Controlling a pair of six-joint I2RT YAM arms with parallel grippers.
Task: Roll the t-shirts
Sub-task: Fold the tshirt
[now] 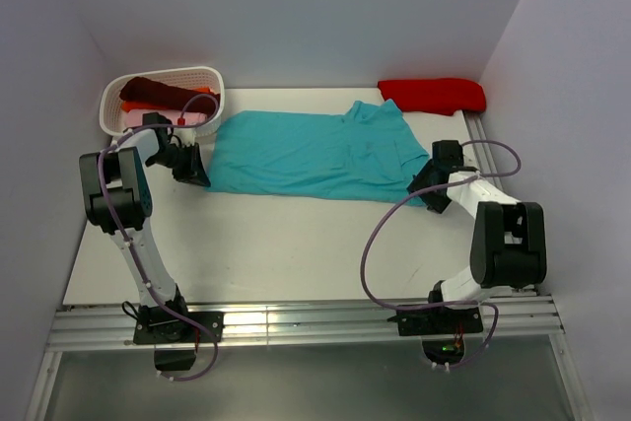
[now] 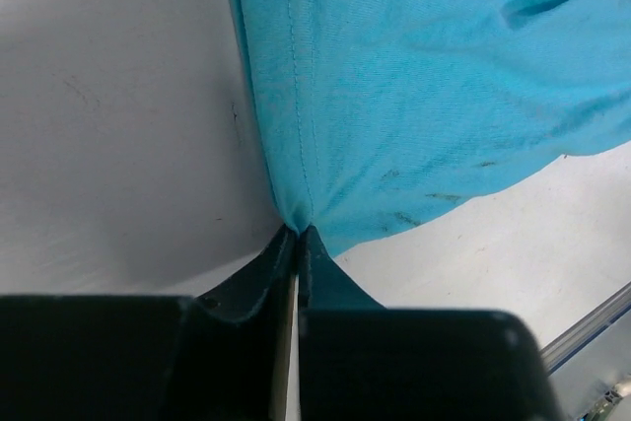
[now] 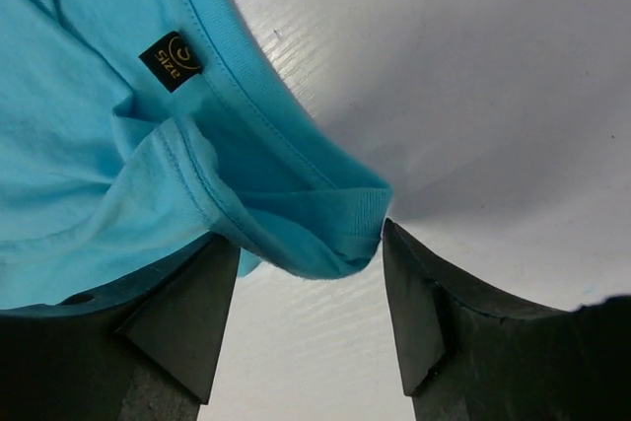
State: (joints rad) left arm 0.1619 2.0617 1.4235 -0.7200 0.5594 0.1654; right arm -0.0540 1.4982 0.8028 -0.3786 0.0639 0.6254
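Observation:
A teal t-shirt (image 1: 311, 155) lies spread flat across the white table, folded lengthwise, collar to the right. My left gripper (image 1: 197, 173) is shut on the shirt's left bottom corner; in the left wrist view (image 2: 297, 232) the cloth (image 2: 414, 96) is pinched between the fingertips. My right gripper (image 1: 426, 187) is open at the shirt's right end; in the right wrist view (image 3: 311, 244) the collar fold (image 3: 296, 214) sits between the spread fingers, with a black size tag (image 3: 170, 59) above. A red t-shirt (image 1: 434, 95) lies folded at the back right.
A white basket (image 1: 212, 78) at the back left holds maroon, orange and pink shirts (image 1: 158, 94). Grey walls close in the back and both sides. A metal rail (image 1: 296, 322) runs along the near edge.

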